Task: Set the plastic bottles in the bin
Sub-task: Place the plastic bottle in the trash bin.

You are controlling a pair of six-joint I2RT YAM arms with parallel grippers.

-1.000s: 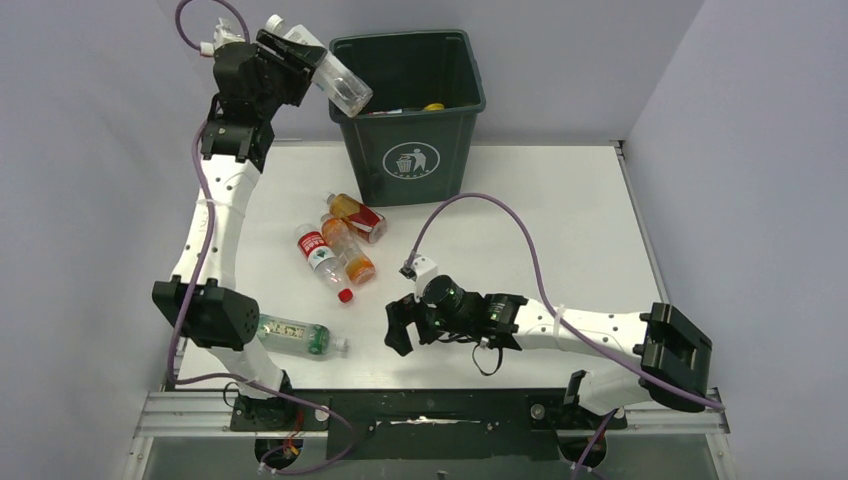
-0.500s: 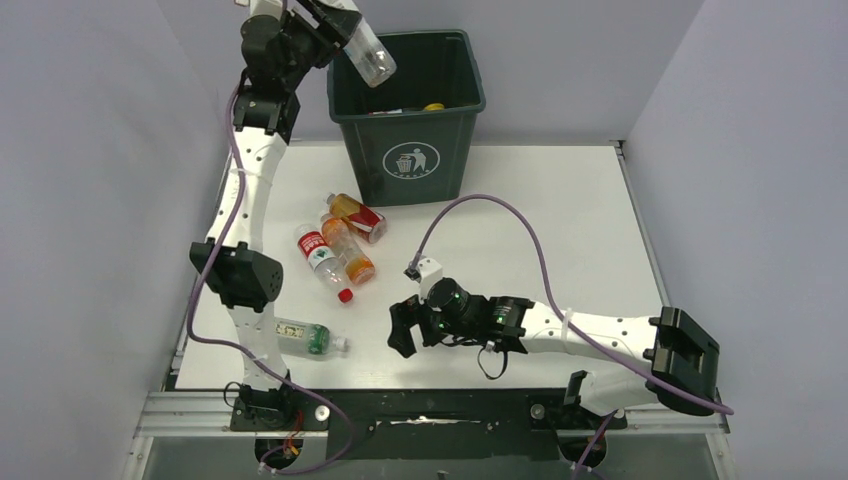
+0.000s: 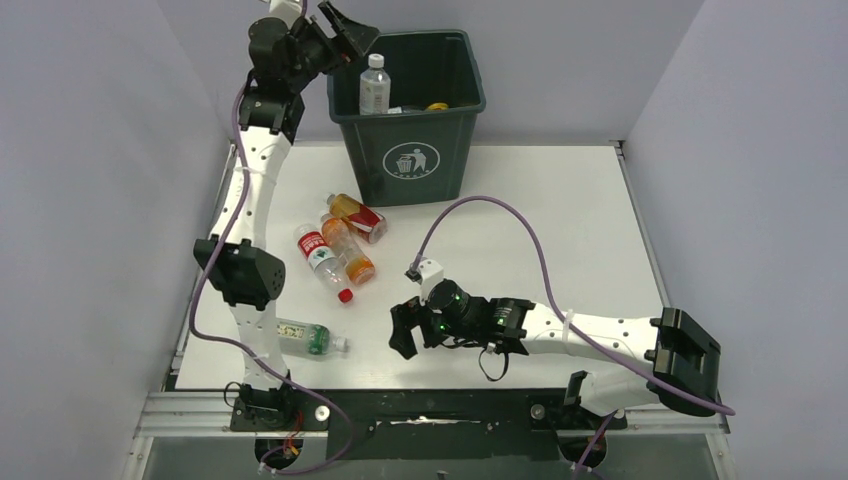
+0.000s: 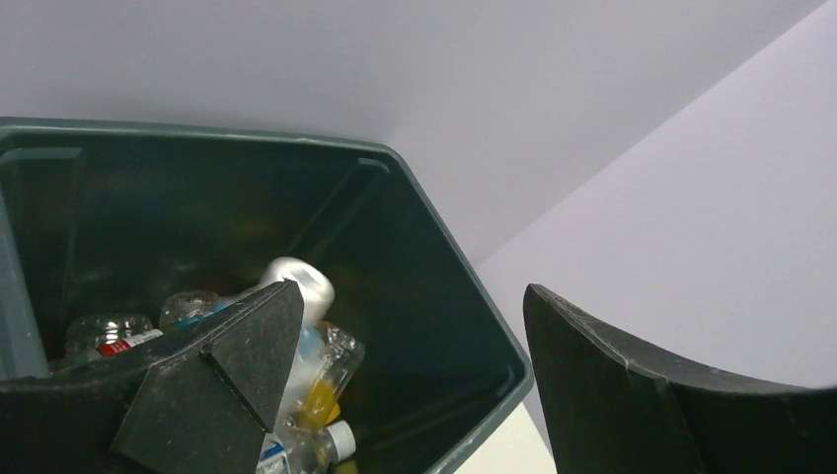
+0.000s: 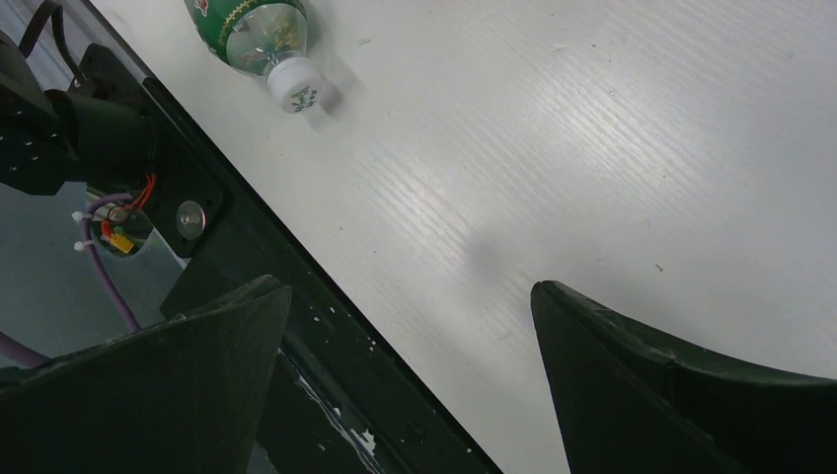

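Note:
The dark green bin [image 3: 408, 150] stands at the back of the table. My left gripper [image 3: 350, 28] hovers open above its left rim, holding nothing. A clear bottle [image 3: 374, 85] with a white cap stands free inside the bin's mouth. In the left wrist view the left gripper [image 4: 410, 326] looks down into the bin [image 4: 464, 296] onto several bottles [image 4: 296, 346]. On the table lie a red-label bottle [image 3: 320, 256], two orange bottles [image 3: 349, 250] [image 3: 358, 215] and a green-label bottle [image 3: 300, 337]. My right gripper [image 3: 399, 330] sits open and empty, low near the front edge; the green-label bottle [image 5: 259, 35] lies ahead of the right gripper [image 5: 410, 296].
The black front rail [image 5: 296, 326] of the table runs right under the right gripper's fingers. Grey walls close in the table on the left, back and right. A purple cable [image 3: 520, 225] arcs over the right arm.
My left arm shifted a little at the bin's left rim and its jaws opened. The clear bottle left them and now sits inside the bin. The right arm barely moved.

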